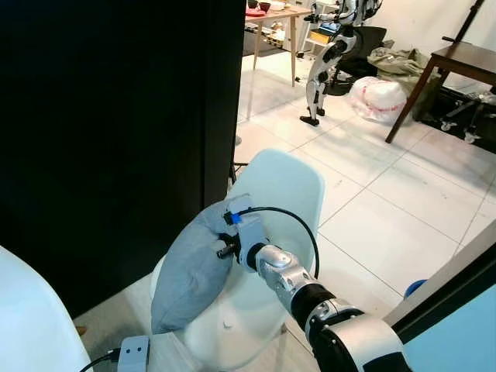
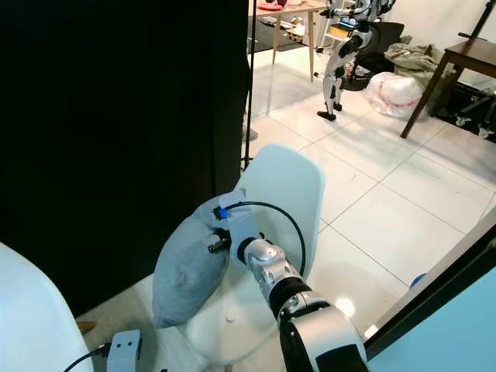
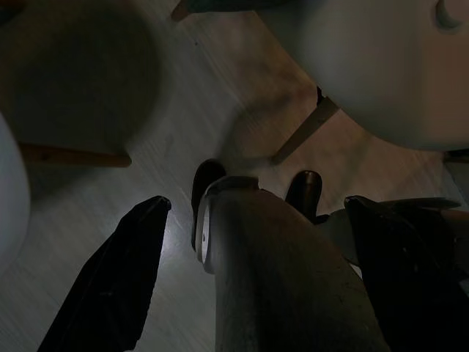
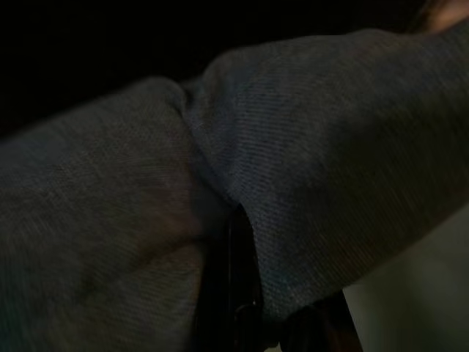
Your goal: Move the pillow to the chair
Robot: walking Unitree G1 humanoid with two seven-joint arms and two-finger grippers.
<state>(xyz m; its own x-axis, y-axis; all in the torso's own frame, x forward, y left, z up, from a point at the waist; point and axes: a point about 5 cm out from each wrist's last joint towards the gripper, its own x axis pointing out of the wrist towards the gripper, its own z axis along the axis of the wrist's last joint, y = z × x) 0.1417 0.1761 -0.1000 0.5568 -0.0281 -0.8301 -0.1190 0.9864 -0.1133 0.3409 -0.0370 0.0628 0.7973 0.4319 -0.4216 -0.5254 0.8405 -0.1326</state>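
Pillow [image 1: 188,271], grey-blue, stands on edge on the white chair [image 1: 288,186] seat, leaning toward the black curtain [image 1: 116,116] at 9 o'clock. Right hand [image 1: 222,249] is pressed into its 3 o'clock face, fingers buried in fabric.

Left wrist view: left hand [image 3: 256,242] hangs over the wooden floor [image 3: 168,132], black fingers [image 3: 110,279] spread wide, holding nothing.

Right wrist view: pillow fabric bunches around one dark finger [image 4: 234,286], pinched closed on it.

Robot lab, second humanoid [image 1: 329,54], tiled floor [image 1: 403,201]
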